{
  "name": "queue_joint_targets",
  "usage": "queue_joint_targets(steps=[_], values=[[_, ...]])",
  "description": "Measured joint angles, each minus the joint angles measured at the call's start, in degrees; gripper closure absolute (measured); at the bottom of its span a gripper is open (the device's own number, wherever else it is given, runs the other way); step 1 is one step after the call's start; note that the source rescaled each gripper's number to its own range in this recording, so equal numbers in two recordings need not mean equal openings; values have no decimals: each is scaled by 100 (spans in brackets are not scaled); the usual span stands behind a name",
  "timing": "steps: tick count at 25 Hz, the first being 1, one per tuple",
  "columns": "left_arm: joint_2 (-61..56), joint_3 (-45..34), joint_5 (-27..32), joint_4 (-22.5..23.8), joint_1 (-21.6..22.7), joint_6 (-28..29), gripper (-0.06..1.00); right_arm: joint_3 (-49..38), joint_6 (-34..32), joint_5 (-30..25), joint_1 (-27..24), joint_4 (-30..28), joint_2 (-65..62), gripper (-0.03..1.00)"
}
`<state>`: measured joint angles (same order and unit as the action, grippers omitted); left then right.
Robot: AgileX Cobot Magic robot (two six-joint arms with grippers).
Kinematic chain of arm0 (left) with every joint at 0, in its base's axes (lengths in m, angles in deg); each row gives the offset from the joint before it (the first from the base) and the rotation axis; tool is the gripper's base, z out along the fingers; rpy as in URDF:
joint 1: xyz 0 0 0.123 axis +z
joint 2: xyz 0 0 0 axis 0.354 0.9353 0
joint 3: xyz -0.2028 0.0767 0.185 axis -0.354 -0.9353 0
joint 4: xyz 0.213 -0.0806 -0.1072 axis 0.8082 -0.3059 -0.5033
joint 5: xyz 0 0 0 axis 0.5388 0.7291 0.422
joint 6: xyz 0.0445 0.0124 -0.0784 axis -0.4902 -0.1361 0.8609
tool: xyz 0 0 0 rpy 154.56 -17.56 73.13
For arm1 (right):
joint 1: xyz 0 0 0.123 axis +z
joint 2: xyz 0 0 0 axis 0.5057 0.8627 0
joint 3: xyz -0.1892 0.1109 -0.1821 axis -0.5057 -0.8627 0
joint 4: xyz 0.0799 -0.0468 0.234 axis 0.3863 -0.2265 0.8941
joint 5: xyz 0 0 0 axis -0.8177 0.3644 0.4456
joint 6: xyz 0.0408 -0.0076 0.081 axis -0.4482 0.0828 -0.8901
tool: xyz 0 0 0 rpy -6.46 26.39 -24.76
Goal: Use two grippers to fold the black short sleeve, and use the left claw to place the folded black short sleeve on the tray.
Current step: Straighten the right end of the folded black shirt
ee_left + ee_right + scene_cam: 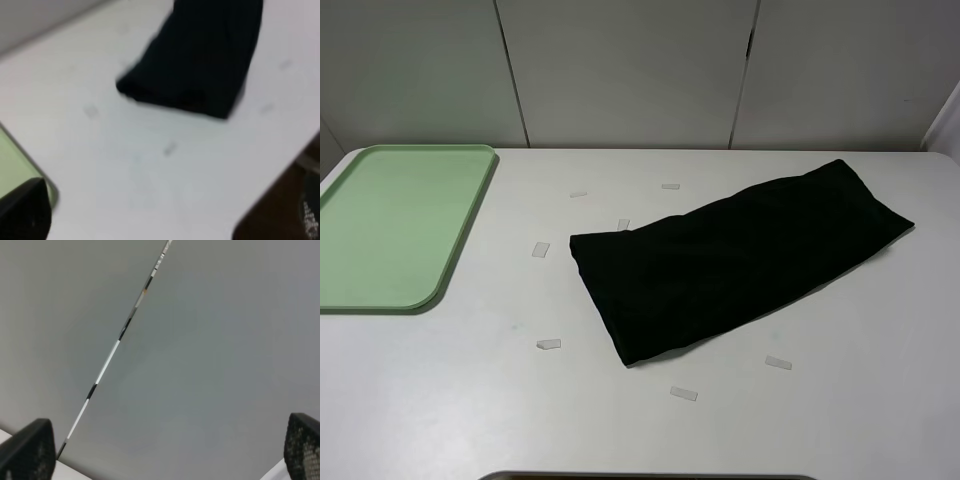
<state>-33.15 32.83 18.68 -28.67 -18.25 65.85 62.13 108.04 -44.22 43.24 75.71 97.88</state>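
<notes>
White table (440, 400), black short sleeve (740, 260) lying folded, left claw (165, 212) and right gripper (165, 447) both wide open, holding nothing

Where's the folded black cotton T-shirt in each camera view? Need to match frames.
Exterior high: black T-shirt lies right of centre on the white table.
Left wrist: in view, blurred, on the same table.
Right wrist: not in it; only grey wall panels.
Shared landmark: pale green plastic tray, in exterior high and left wrist.
</notes>
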Motion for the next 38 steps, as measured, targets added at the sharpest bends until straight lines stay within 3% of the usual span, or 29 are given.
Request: queue_joint_targets(steps=[8, 17, 20, 26, 29, 38], values=[[-6, -199, 388, 6, 59, 324, -6, 0, -7, -13, 0, 24, 6, -3], [-6, -199, 395, 13, 136, 345, -6, 0, -7, -13, 0, 94, 6, -3], [-6, -199, 395, 18, 633, 345, -6, 0, -7, -13, 0, 205, 6, -3], [-6, -199, 395, 37, 2803, 345, -6, 0, -108, -183, 0, 547, 11, -3], [-6, -199, 395, 37, 3495, 349, -6, 0, -387, -584, 0, 801, 79, -3], [-6, -199, 401, 43, 3675, 349, -6, 0, -1196, -2310, 0, 1294, 947, -3]])
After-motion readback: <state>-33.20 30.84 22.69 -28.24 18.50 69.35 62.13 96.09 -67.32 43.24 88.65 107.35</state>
